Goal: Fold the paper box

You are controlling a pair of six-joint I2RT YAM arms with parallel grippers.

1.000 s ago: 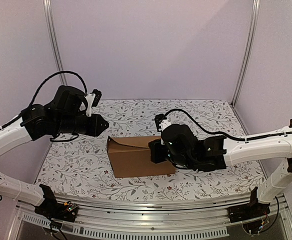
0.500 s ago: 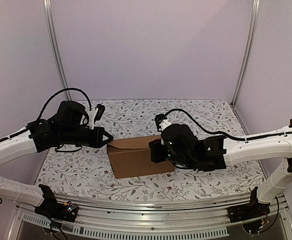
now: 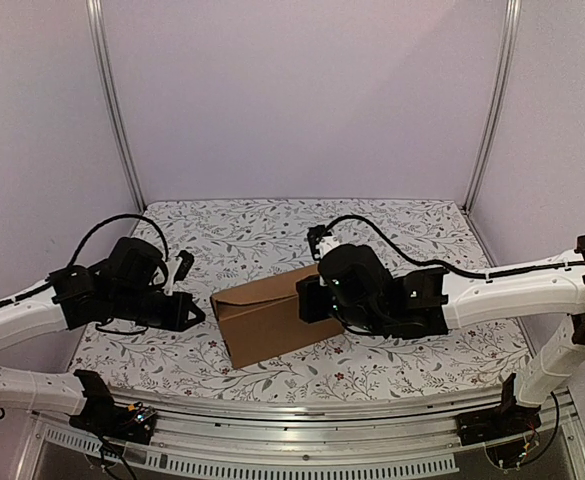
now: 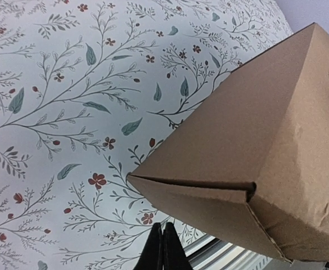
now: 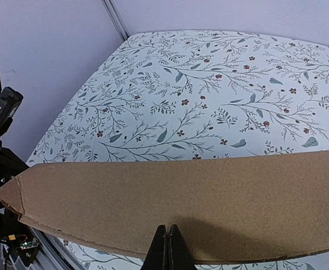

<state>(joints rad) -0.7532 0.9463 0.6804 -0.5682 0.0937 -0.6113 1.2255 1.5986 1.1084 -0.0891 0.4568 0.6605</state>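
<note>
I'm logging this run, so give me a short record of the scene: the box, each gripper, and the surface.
Paper box: brown, folded up, lid down, lying on table
Left gripper: shut, empty, beside box's left end
Right gripper: shut, empty, over box's top panel
Table: floral cover

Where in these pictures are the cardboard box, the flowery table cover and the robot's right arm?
paper box (image 3: 267,325): overhead view, on its broad near face.
flowery table cover (image 3: 242,225): overhead view, on a bare patch behind the box.
right arm (image 3: 512,282): overhead view, on its white forearm.
</note>
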